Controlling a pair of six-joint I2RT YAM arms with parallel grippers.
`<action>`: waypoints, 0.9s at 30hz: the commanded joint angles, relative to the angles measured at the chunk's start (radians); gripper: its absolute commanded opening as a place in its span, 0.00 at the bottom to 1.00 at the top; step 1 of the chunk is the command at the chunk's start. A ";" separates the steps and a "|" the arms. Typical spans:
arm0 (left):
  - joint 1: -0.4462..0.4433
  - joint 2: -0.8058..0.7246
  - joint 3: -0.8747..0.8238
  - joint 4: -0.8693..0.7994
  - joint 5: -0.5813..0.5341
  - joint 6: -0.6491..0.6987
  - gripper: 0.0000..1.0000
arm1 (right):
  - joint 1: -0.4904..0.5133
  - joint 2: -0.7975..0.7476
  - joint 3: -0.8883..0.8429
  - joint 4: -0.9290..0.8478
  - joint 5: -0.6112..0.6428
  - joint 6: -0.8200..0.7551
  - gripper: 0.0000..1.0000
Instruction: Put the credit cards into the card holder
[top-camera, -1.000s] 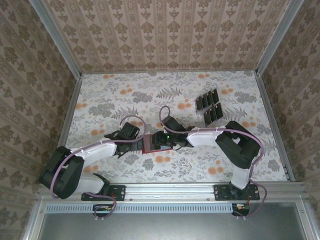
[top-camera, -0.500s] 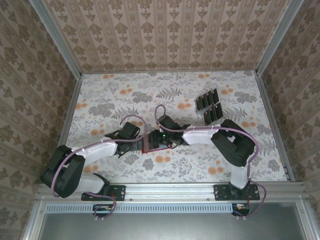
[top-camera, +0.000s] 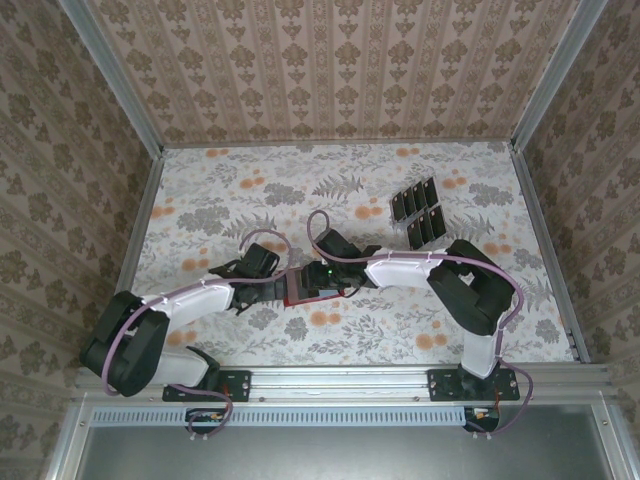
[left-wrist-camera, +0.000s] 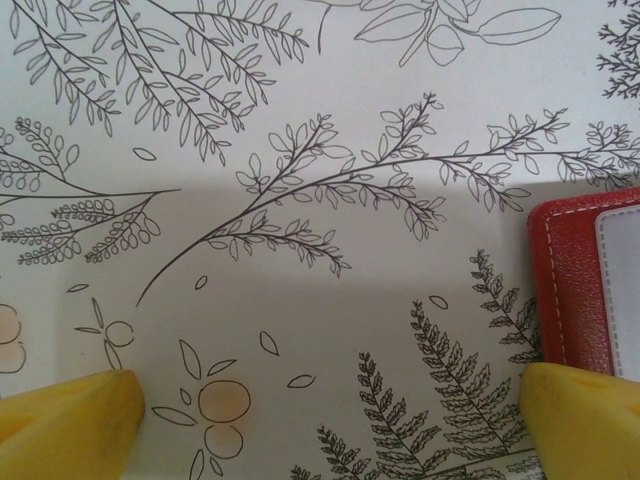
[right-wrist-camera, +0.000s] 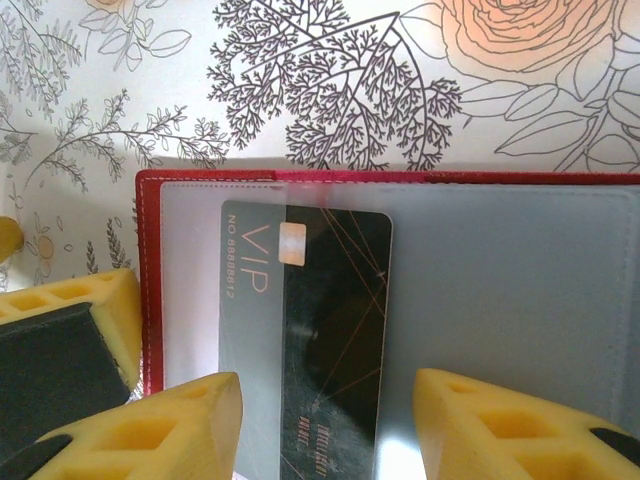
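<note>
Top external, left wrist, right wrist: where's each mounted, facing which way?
Top external: above and behind, looking down on the floral table; left arm, right arm show.
Left wrist: faces down at table; left gripper open, red card holder at right edge.
Right wrist: faces down into the card holder, black VIP card inside; right gripper open over it.
Shared: all see the card holder.

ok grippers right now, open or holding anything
left gripper: open, empty
right gripper: jaws astride the credit card, grip cannot be told
</note>
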 joint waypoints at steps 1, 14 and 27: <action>0.014 -0.008 0.019 -0.012 0.013 -0.017 0.99 | -0.005 -0.006 0.025 -0.036 0.015 -0.019 0.50; 0.028 0.000 0.009 -0.023 0.002 -0.042 0.99 | 0.012 0.039 0.051 -0.010 -0.025 0.000 0.42; 0.028 0.010 0.003 -0.001 0.020 -0.037 0.99 | 0.042 0.064 0.083 -0.020 -0.035 0.016 0.39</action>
